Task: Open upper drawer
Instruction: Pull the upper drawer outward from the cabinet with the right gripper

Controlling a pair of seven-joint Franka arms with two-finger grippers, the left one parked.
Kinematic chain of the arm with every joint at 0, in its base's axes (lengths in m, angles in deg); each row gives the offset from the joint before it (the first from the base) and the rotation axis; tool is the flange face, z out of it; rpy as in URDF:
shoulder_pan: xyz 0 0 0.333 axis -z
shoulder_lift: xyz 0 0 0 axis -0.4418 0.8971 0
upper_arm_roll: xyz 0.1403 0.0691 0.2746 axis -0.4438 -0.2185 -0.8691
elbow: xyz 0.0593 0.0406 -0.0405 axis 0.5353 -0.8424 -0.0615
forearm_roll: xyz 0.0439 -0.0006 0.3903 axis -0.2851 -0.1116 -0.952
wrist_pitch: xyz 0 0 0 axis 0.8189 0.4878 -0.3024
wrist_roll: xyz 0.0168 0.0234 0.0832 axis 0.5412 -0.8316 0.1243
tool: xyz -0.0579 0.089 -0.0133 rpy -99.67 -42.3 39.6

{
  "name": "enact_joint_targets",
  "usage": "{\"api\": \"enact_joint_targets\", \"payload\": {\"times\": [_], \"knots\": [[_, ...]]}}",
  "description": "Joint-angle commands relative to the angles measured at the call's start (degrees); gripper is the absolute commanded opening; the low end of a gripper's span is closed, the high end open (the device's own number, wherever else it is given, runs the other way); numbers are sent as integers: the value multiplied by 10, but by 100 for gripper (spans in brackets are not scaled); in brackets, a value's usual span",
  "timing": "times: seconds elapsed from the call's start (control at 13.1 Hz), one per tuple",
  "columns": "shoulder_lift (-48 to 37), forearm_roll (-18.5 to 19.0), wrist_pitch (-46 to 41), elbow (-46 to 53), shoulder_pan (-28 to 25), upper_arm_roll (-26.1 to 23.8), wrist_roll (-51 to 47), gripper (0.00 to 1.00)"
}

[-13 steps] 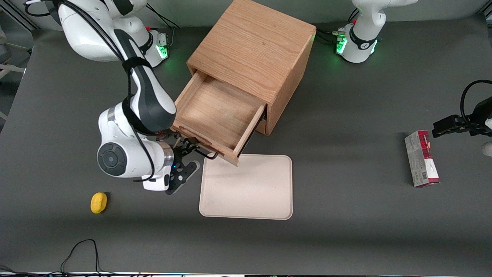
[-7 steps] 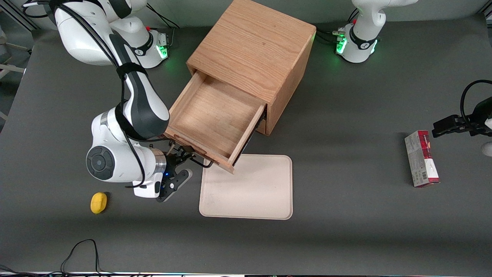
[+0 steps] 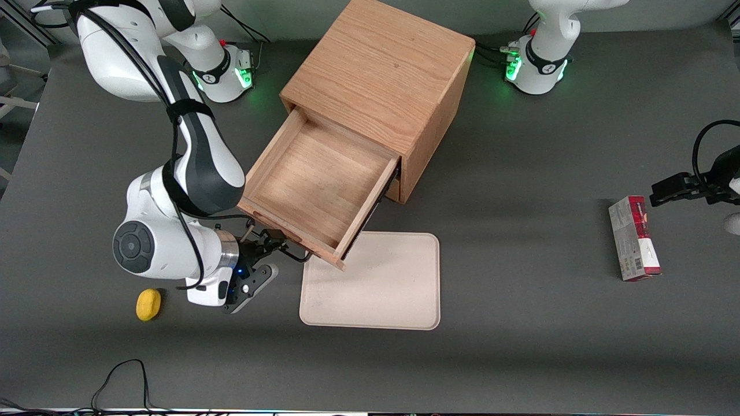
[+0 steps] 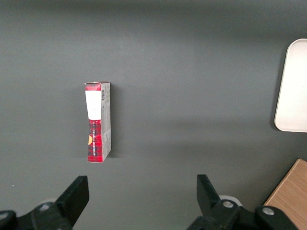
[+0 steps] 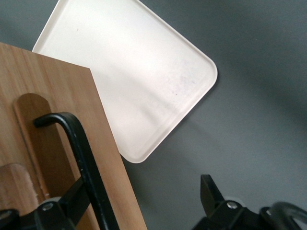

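The oak cabinet [image 3: 381, 63] stands at the middle of the table, and its upper drawer [image 3: 312, 179] is pulled far out, its inside bare. My gripper [image 3: 270, 247] is at the drawer's front, high over the table and nearer the front camera than the cabinet. In the right wrist view the gripper [image 5: 139, 203] is open, its fingers wide apart. The drawer's black bar handle [image 5: 79, 153] runs between them, close against one finger [image 5: 72, 201], while the second finger [image 5: 209, 191] hangs over bare table. Only a sliver of the lower drawer [image 3: 396, 188] shows under the upper one.
A cream tray [image 3: 376, 283] lies on the table just under the drawer's front corner, also visible as the tray [image 5: 129, 62] from the wrist. A small yellow object [image 3: 148, 304] lies close beside the working arm. A red and white box [image 3: 633, 237] lies toward the parked arm's end.
The upper drawer has slid farther out of the cabinet. My gripper and arm have moved with its handle toward the front camera and the working arm's end.
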Motion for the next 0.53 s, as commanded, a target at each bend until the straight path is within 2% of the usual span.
{"api": "enact_joint_targets", "payload": {"times": [0.0, 0.38, 0.46], "knots": [[5, -5, -1, 27, 12, -1, 12, 100], [-38, 1, -55, 27, 18, 0, 11, 100], [-53, 14, -56, 26, 23, 2, 11, 100]]}}
